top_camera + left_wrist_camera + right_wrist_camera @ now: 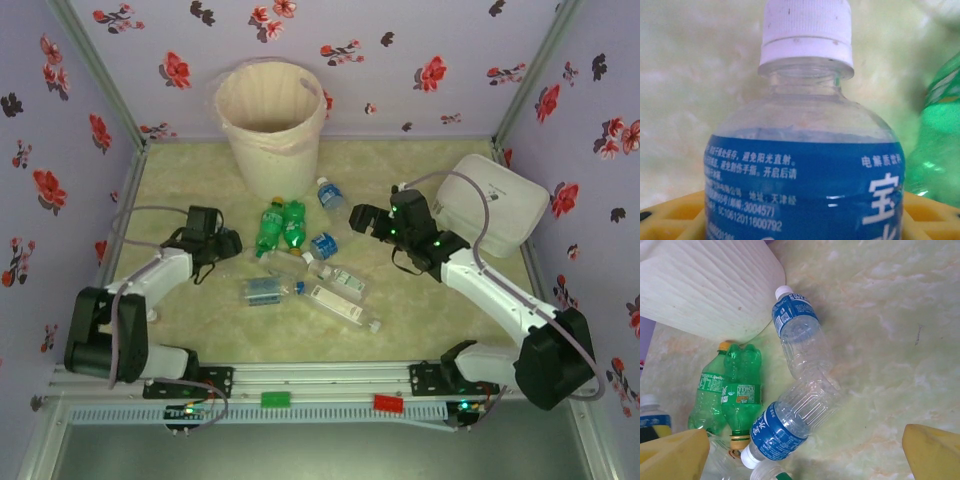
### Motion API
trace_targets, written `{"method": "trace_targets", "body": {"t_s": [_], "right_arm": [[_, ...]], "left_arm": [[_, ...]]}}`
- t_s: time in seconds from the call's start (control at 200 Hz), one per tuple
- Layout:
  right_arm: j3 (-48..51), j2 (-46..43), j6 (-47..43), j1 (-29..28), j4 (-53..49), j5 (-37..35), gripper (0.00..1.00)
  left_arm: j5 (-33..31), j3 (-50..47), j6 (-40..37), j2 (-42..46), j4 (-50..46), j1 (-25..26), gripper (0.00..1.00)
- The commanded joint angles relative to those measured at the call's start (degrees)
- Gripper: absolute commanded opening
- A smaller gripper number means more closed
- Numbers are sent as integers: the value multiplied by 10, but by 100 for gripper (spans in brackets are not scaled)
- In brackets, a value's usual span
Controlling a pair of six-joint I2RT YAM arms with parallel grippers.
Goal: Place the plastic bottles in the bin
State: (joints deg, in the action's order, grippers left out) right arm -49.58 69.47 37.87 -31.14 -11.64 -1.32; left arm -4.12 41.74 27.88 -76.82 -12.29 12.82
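step: I was on the pick phase. Left gripper (238, 243) sat low at the near-left edge of the bottle pile, lined up on a clear blue-label bottle (805, 165).
left jaws: the wrist view had that bottle close in over the yellow pads (670, 217), white cap (806, 32) pointing away. I couldn't tell if the jaws had closed on it or were just around it.
right jaws: wide apart, nothing between them. Right gripper (360, 219) hung above the desk (180, 180), right of the pile; yellow fingertips (672, 455) sat at the frame's lower corners.
bottles: all on the desk just in front of the bin (271, 120), none seen inside. Two green bottles (281, 226) lay side by side nearest the bin's base, clear ones around and in front of them.
next move: my call was confirm a firm hold on the left bottle, lift clear of the green one (942, 145) beside it, carry over the bin rim, release.
hard to see: the bin's inside was only partly in view. The bottle's lower body was cut off in the left wrist view. The pile overlapped, so the count was unclear.
other: white lidded box (500, 200) lay right of the bin, not involved.
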Motion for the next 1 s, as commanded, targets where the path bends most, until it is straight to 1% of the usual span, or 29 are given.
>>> {"method": "trace_targets", "body": {"t_s": [0.0, 0.195, 0.305, 0.375, 0.51, 0.65, 0.845, 0.995], "right_arm": [[15, -11, -15, -2, -11, -16, 100], [35, -18, -13, -2, 7, 1, 100], [43, -17, -15, -2, 15, 9, 100], [49, -16, -12, -2, 24, 14, 100], [64, -15, -2, -2, 45, 26, 100], [76, -19, 3, -2, 55, 29, 100], [68, -33, -10, -2, 19, 24, 100], [66, -38, -11, -2, 14, 18, 100]], "left_arm": [[-21, 62, -29, 54, -32, -9, 46], [-20, 174, -46, 98, -84, -10, 44], [10, 243, -52, 99, -97, -10, 43], [34, 295, -55, 84, -103, -9, 43], [63, 406, -66, 26, -125, -4, 42], [83, 515, -82, -48, -153, 15, 42], [93, 628, -98, -140, -161, 43, 42], [105, 747, -115, -230, -177, 56, 42]]}}
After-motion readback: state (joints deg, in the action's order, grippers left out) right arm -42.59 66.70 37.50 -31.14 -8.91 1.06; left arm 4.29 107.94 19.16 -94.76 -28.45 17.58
